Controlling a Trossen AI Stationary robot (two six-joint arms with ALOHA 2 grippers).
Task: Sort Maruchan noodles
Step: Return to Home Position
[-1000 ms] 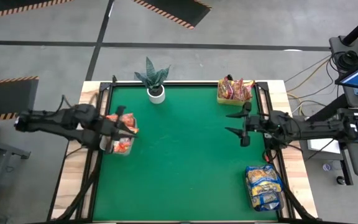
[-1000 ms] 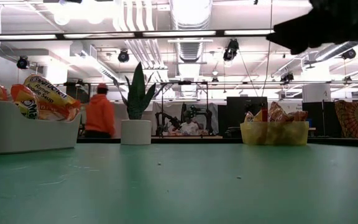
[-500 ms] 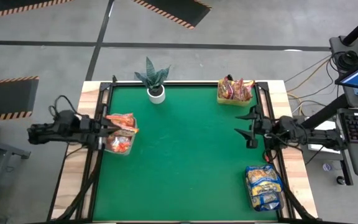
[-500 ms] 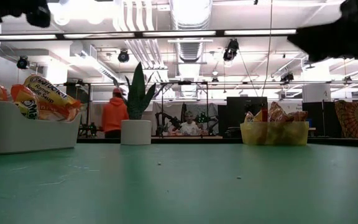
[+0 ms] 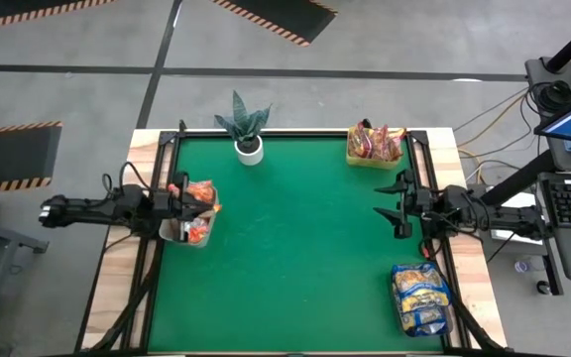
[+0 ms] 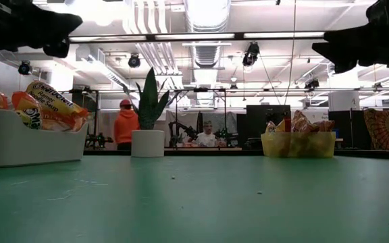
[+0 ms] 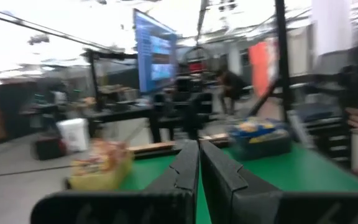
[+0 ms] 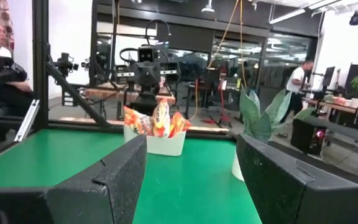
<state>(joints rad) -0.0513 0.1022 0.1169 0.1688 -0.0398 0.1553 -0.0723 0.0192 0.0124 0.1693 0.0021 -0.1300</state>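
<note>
Left wrist view | left tool [image 7: 199, 146] fingers pressed together | noodles [image 7: 99, 159] blurred

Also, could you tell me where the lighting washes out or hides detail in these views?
Low view: the ceiling lights glare white, and the left arm and right arm are backlit black shapes. Left wrist view: the ceiling is washed out. High view: the green mat is evenly lit, no glare. Right wrist view: the orange packets are well lit.
</note>
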